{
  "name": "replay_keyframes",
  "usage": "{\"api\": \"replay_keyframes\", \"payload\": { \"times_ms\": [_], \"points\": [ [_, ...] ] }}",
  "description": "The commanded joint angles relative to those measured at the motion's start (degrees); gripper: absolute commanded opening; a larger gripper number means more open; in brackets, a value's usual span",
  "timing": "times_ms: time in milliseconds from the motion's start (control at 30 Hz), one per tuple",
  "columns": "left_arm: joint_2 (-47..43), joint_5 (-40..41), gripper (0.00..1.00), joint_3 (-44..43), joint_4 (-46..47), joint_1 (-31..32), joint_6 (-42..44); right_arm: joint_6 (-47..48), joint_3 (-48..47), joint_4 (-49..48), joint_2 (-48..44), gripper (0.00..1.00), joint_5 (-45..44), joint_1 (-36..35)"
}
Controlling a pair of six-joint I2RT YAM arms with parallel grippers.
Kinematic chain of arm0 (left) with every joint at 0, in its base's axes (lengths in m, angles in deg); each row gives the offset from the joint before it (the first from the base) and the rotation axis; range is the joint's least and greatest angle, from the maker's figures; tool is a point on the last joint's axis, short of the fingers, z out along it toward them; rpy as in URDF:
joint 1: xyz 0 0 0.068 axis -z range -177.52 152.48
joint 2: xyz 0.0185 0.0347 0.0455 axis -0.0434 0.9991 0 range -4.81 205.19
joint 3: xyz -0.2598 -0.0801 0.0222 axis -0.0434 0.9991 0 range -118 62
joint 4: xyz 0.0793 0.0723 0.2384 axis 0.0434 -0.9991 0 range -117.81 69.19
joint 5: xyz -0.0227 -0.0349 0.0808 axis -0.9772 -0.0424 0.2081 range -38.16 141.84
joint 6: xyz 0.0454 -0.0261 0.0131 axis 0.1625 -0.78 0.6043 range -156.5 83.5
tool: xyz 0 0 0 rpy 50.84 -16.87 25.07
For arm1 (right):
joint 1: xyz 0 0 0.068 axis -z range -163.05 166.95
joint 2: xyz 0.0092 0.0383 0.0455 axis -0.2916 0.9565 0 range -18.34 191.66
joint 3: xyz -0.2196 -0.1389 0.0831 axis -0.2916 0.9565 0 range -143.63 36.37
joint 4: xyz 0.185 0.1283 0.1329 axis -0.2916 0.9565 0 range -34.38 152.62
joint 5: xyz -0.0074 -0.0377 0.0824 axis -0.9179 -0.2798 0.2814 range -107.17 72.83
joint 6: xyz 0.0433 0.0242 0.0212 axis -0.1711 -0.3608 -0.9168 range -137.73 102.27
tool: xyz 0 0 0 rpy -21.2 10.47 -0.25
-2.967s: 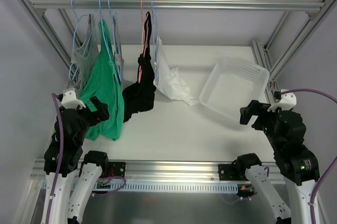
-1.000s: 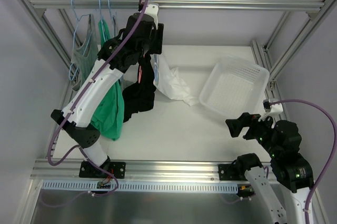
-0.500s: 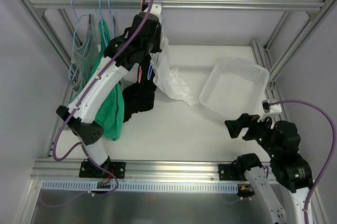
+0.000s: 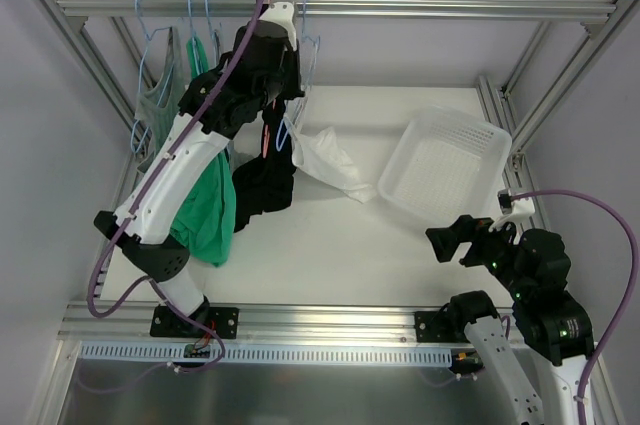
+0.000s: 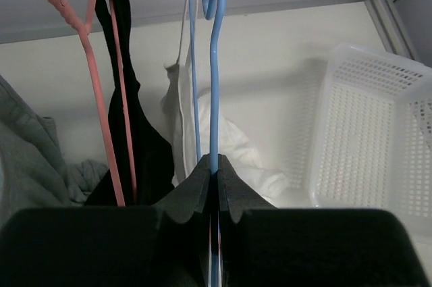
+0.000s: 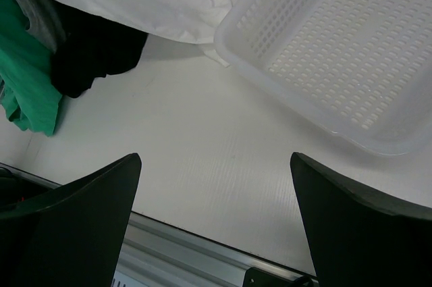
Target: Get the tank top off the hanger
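Right now the job has only just begun. Nearest to us, the right gripper (image 4: 445, 241) hangs low over the table (image 4: 330, 245). Its fingers are spread wide and hold nothing. It is well apart from the clothes.

A bit farther on, the tank top (image 4: 330, 160) still hangs from the blue hanger. A white basket (image 4: 402, 148) sits just beside it, and a corner of the cloth lies right at its rim.

Farther up, the left gripper (image 5: 213, 165) has its fingers pinched tight on the thin blue wire of the hanger (image 5: 215, 98). The hook is up by the rail (image 4: 450, 7). I cannot tell if it rests on the rail.

One thin white strap runs up beside the blue wire in the left wrist view. So I think the top is still on the hanger.

I think the step now is taking the hanger off the rail. The next move needs a tip or a pull of the hanger, so the strap slips past the end. Or the right gripper could come over, pinch the cloth and tug it down. The cloth is thin and floppy, so it may catch.

A black garment (image 4: 265, 180) on a pink hanger (image 5: 100, 105) hangs just beside the blue one, so there is little room on that side. Farther left hang a green top (image 4: 205, 210) and a grey top (image 4: 160, 105). They are not in the way.
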Motion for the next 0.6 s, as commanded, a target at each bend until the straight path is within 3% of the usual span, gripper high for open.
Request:
{"api": "replay_keyframes", "payload": {
  "times_ms": [0,400,567],
  "points": [
    [-4.79,-1.8,0.0,-0.19,8.35,0.24,-1.79,-0.86,0.91,-2.35,0.45,0.99,1.4,-0.22],
    [-8.3,-6.27,0.0,3.06,10.64,0.24,-4.95,-0.6,1.18,-2.43,0.36,0.99,1.49,-0.22],
    [-16.03,-10.41,0.0,10.87,11.96,0.32,-6.79,-0.07,1.17,-4.89,0.97,1.0,2.37,-0.3]
  ]
}}
